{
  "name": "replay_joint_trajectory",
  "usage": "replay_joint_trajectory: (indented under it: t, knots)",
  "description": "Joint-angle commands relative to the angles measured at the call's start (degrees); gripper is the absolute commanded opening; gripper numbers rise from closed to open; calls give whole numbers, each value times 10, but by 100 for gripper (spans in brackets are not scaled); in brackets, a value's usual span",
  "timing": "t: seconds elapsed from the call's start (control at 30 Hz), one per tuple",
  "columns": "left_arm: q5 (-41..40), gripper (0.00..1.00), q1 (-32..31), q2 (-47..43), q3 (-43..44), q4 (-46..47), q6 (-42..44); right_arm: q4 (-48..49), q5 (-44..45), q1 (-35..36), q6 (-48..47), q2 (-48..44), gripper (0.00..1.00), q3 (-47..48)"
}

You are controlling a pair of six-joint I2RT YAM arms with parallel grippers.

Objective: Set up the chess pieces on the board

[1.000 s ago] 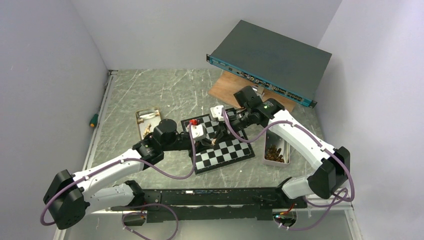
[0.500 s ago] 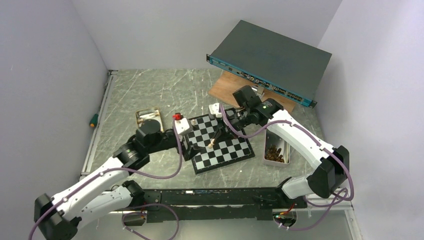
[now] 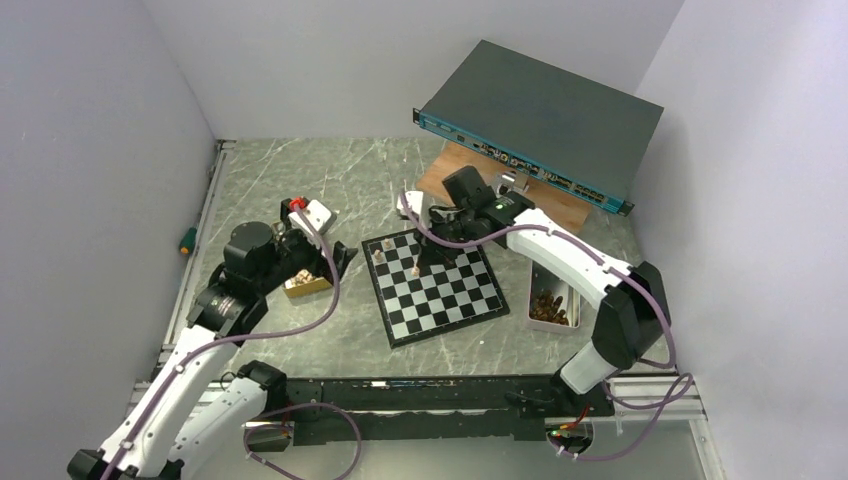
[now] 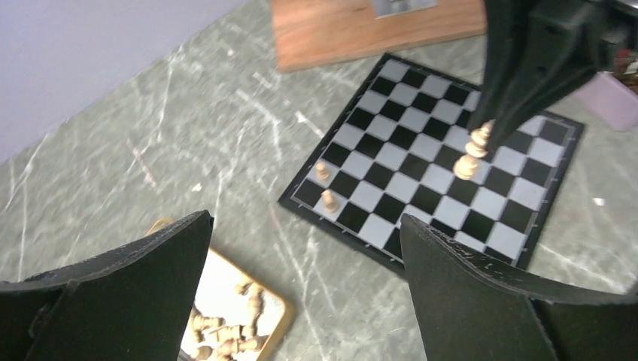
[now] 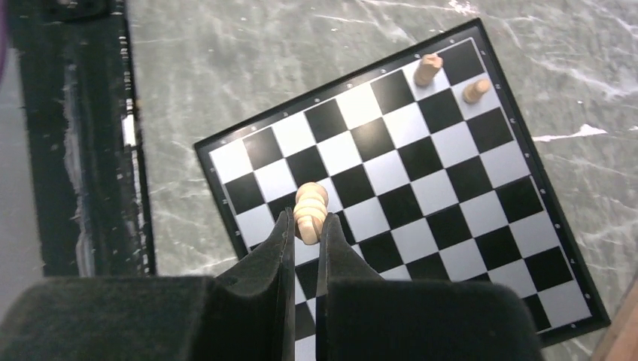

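Since the arm bases mark the near side, listing outward from there.

Board [image 3: 440, 300] lies flat mid-table on the grey marbled table [image 3: 300, 180], rotated slightly. Gold metal tray [image 3: 310, 287] sits just off its left side with loose light pieces [image 4: 226, 335] heaped inside. Pink tray [image 3: 556, 275] sits just off its right side with dark pieces [image 3: 548, 305] inside.

Left gripper [image 4: 305, 222] hovers over the gold tray's board-side end. Jaws are spread wide, nothing between them. Screwdriver [image 3: 185, 240] with a green-and-orange handle lies past the table's left rail, well apart from the rest.

On the board, two light pieces [image 4: 325, 186] stand upright, close together by the far-left corner. Right gripper [image 5: 306, 218] reaches down over the board's far half, a few squares in from those two. Its fingers are pinched tight on a tall light piece [image 5: 310, 204], held tilted by its upper part. The base is well clear of the board.

Beyond the board, a brown wooden plank [image 3: 450, 175] lies on the table. Its far end is tucked under a dark rack unit [image 3: 540, 115] with a teal front panel, which sits tilted in the back right corner.
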Motion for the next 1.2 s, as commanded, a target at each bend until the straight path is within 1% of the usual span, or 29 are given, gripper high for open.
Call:
replay_joint_trajectory:
  t: [0.0, 0.03, 0.07, 0.17, 0.3, 0.43, 0.63, 1.17]
  knots:
    - [-81, 100, 30, 18, -19, 17, 0, 50, 106, 47, 32, 23, 0, 47]
    - [-99, 100, 37, 17, -23, 14, 1, 53, 120, 61, 31, 31, 0, 53]
    - [-136, 100, 39, 14, -22, 5, 2, 55, 133, 69, 34, 41, 0, 63]
    - [-197, 100, 40, -11, -34, -1, 2, 45, 147, 83, 49, 83, 0, 107]
    - [-254, 100, 40, -49, -47, 11, 8, 26, 155, 96, 72, 139, 0, 165]
    - [-294, 100, 40, -72, -55, 17, 11, 27, 176, 113, 83, 163, 0, 174]
    - [-311, 100, 40, -84, -58, 21, 12, 32, 186, 121, 86, 175, 0, 165]
    - [-312, 100, 40, -80, -62, 26, 17, 53, 197, 129, 90, 199, 0, 139]
